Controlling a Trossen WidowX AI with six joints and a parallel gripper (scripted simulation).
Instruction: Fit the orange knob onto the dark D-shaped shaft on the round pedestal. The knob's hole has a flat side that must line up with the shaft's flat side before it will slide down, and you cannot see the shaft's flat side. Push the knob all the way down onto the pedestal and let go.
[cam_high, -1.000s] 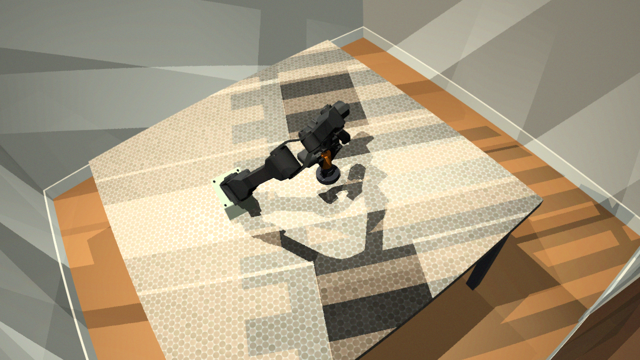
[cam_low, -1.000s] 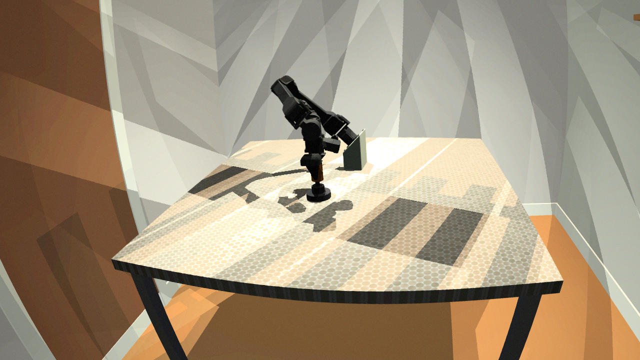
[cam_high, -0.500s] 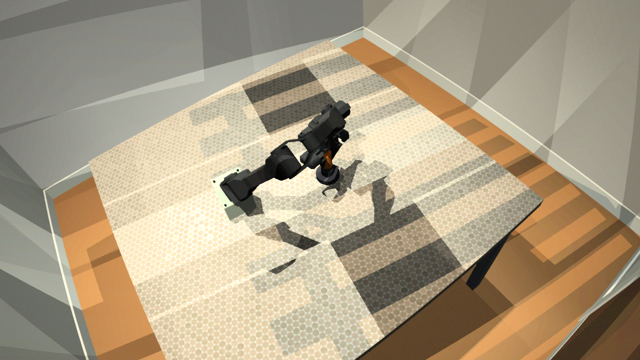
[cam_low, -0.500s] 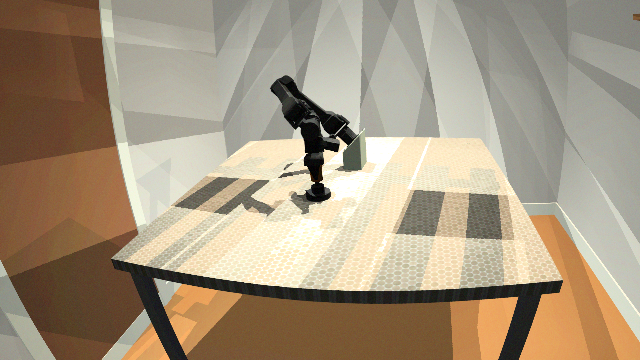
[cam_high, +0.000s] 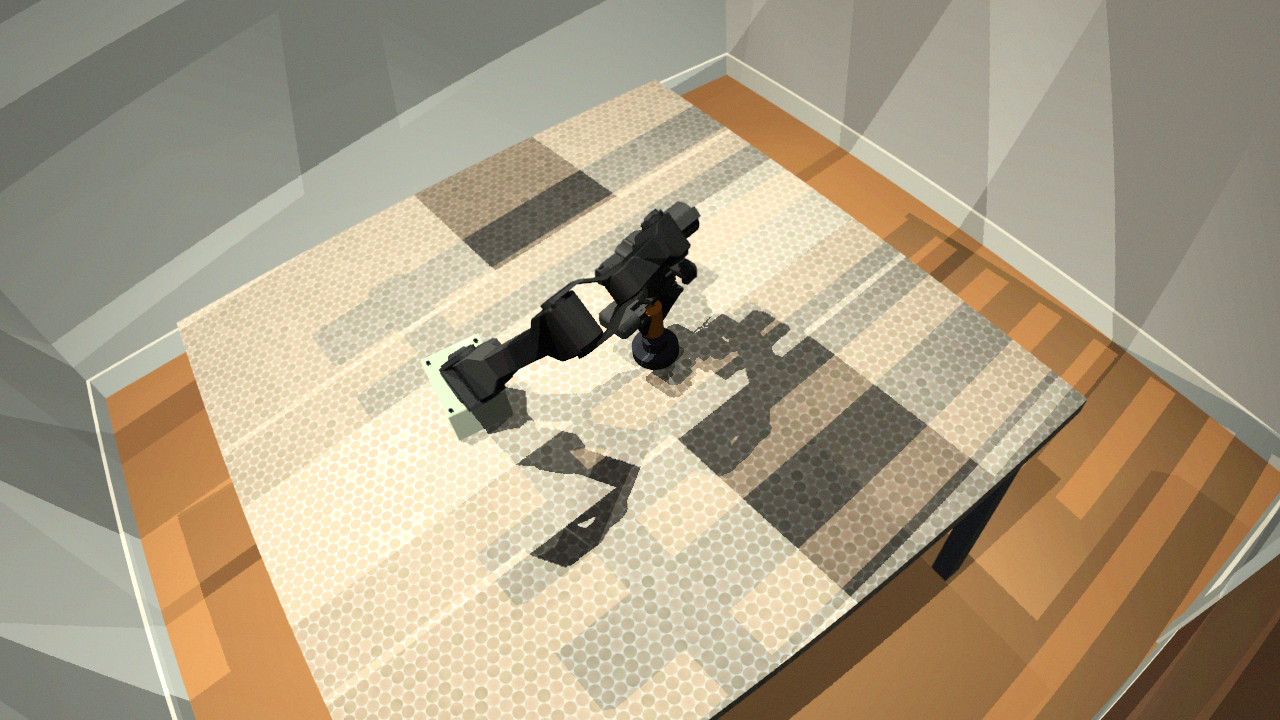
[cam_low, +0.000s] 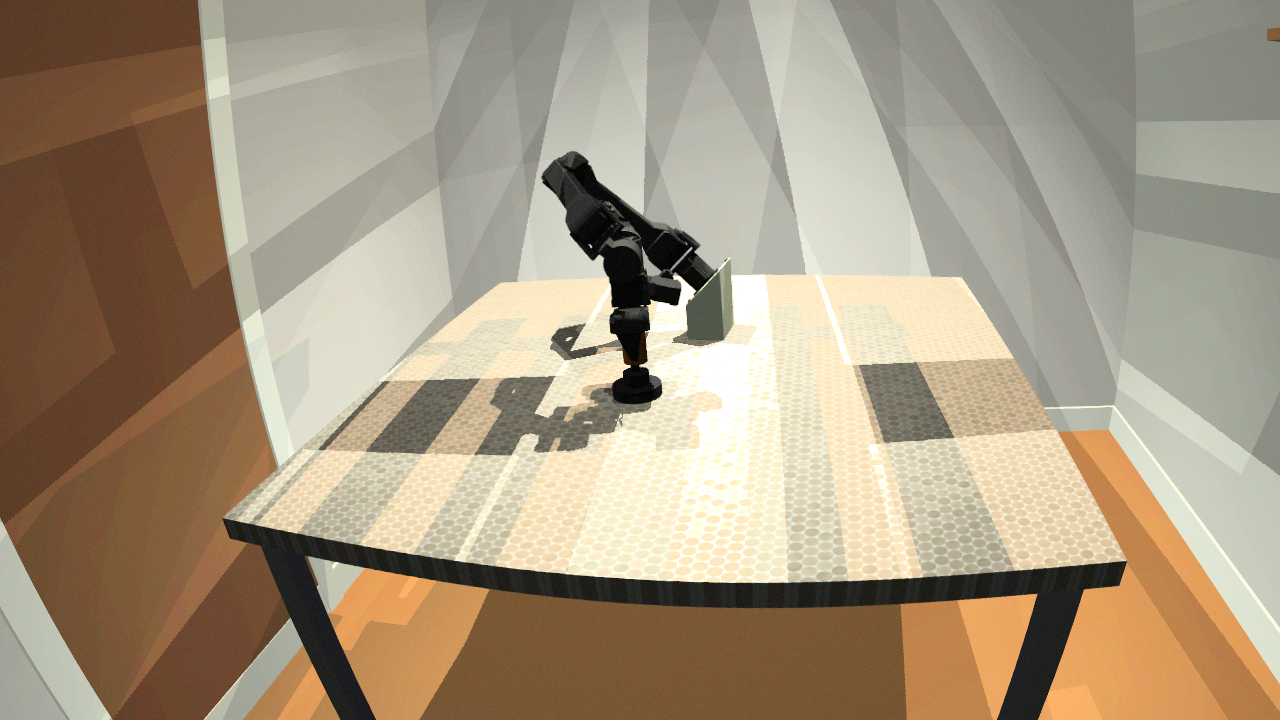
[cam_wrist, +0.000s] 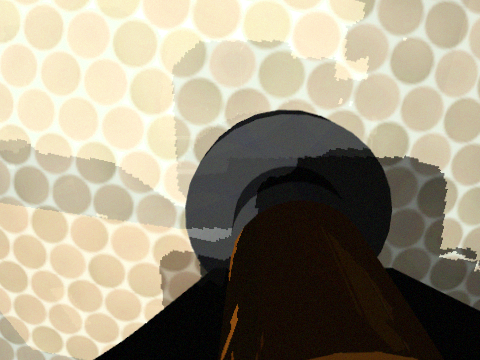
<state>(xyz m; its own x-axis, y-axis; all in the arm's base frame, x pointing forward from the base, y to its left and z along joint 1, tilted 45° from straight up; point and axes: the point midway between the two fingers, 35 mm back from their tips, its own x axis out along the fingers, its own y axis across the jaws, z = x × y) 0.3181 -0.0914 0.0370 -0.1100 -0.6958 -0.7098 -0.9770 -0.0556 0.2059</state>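
Observation:
My gripper (cam_high: 650, 315) (cam_low: 631, 338) is shut on the orange knob (cam_high: 656, 322) (cam_low: 640, 350) (cam_wrist: 314, 300) and holds it upright over the round dark pedestal (cam_high: 656, 352) (cam_low: 637, 387) (cam_wrist: 220, 207). In the wrist view the knob's lower end covers the middle of the pedestal, and only a dark rim of the shaft (cam_wrist: 294, 183) shows above it. In the exterior view a short dark stub (cam_low: 636, 368) shows between the knob's bottom and the pedestal. The shaft's flat side is hidden.
The arm's pale green base block (cam_high: 456, 394) (cam_low: 711, 304) stands on the dotted table (cam_high: 447, 582) (cam_low: 805, 501) behind the pedestal. Tall walls (cam_high: 116, 465) ring the wooden floor around the table.

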